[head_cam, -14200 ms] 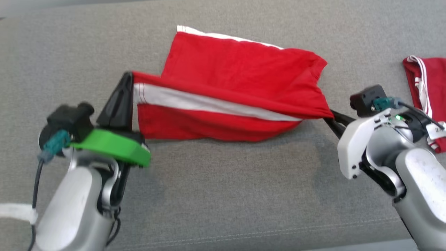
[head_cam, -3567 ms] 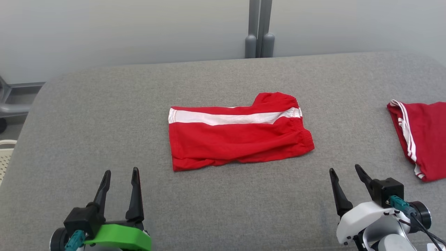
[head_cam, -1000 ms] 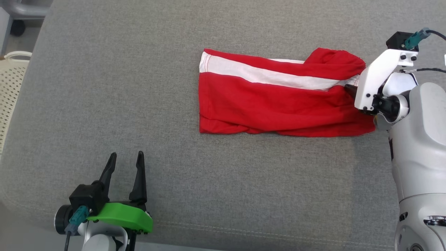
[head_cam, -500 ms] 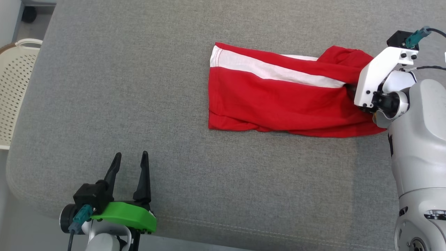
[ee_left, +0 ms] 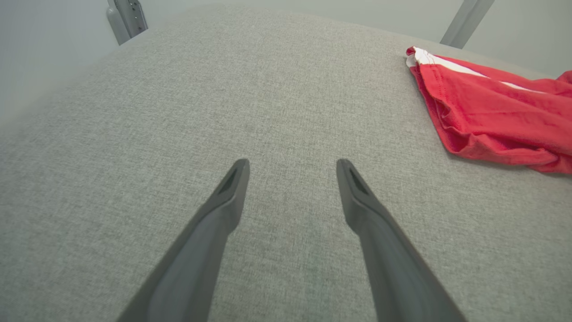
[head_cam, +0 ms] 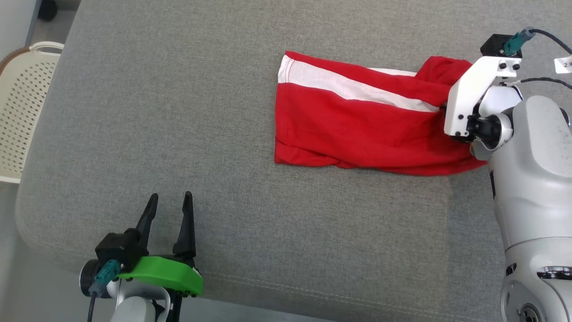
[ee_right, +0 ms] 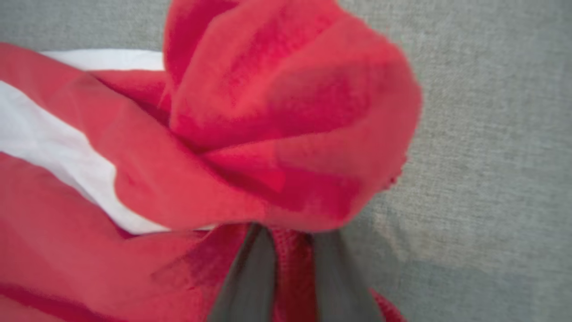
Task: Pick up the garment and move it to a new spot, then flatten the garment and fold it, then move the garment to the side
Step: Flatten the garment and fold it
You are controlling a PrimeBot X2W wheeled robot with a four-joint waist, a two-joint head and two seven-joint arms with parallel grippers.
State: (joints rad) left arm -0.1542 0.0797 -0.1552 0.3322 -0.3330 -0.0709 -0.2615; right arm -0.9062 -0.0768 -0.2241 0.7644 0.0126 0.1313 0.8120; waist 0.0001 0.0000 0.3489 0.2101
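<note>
– Right gripper, what is it doing?
– Clamped on the shorts. From its wrist camera the two dark fingers stand close together with red cloth pinched between them. It looks like the waistband end, though the tips are buried under a bunched fold and the picture is blurred there.
– And from the head camera?
– That end of the shorts runs up against the white bracket of the right wrist, which hides the fingers. The cloth is humped up just beside it.
– Where do the shorts lie?
– On the grey cushion, in the upper right part of the head view. They are folded lengthwise, with a white stripe running along the far side from the left hem towards the gripper. The near edge is a bit rumpled and the left edge is straight.
– Is any of it lifted?
– The left part lies flat on the cushion. At the gripped end I cannot tell whether it is off the surface.
– The left gripper?
– Fingers apart, nothing between them, pointing away from the robot over the cushion's near left corner. It is well apart from the shorts. In its own camera the hem of the shorts shows off to the upper right.
– Anything else around?
– A cream basket with a perforated wall stands beside the cushion's left end.
</note>
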